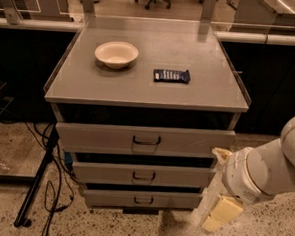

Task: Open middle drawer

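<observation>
A cream bowl [116, 54] and dark packet [171, 75] sit apart on the cabinet top [139, 92].

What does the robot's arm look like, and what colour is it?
The arm is smooth, fat and white, made of rounded tube-like parts. Its gripper, low beside the right of the grey metal drawer cabinet, has pale yellow, blocky pieces. No cables show on it.
</observation>
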Action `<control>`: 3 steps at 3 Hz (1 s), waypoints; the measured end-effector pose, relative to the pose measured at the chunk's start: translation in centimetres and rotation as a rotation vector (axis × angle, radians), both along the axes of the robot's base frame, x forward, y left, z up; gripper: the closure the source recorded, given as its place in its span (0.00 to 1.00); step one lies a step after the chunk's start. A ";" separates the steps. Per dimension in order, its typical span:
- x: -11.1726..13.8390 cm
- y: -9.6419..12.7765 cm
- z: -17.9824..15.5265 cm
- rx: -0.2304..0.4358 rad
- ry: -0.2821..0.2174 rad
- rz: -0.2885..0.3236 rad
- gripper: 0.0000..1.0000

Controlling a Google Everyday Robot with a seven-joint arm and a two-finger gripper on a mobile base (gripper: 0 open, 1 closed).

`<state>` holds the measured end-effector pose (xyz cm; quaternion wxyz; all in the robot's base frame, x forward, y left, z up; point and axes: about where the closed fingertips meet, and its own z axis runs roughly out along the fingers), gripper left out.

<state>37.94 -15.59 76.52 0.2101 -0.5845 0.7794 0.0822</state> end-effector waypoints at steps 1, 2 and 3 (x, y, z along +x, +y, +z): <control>0.1 1.6 -1.8 0.003 0.000 0.032 0.00; 0.8 2.6 -4.4 0.003 -0.003 0.040 0.00; 1.7 3.1 -6.9 0.001 -0.004 0.047 0.00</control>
